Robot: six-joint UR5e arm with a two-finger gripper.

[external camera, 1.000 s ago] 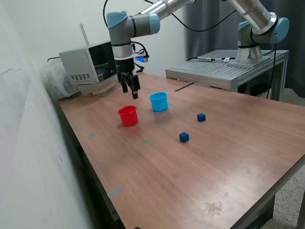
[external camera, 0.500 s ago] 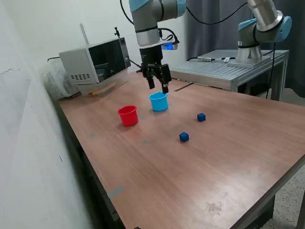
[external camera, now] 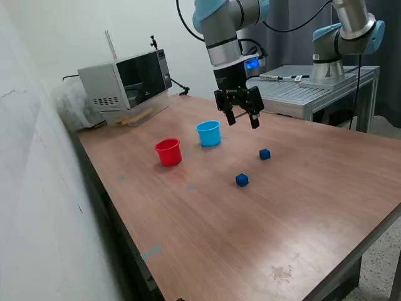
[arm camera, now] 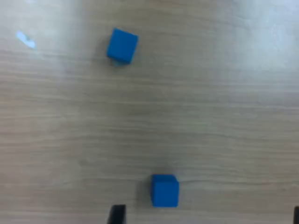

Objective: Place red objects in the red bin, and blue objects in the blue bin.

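Note:
Two tiny dark blue cubes lie on the wooden table: one (external camera: 265, 153) further back and one (external camera: 242, 180) nearer the front; both show in the wrist view, one (arm camera: 164, 190) close to my fingertips and one (arm camera: 122, 45) further off. The red cup (external camera: 168, 152) and the light blue cup (external camera: 208, 133) stand side by side to the exterior view's left. My gripper (external camera: 242, 118) hangs open and empty above the table, just right of the light blue cup and behind the far blue cube. No red cubes are in view.
A grey microwave-like box (external camera: 122, 84) stands at the table's back left. A second arm's base (external camera: 332, 59) sits on a metal bench (external camera: 301, 94) at the back right. A wall runs along the exterior view's left.
My gripper has swung from above the red cup, past the light blue cup, to the exterior view's right near the far blue cube. Cups and cubes have not moved.

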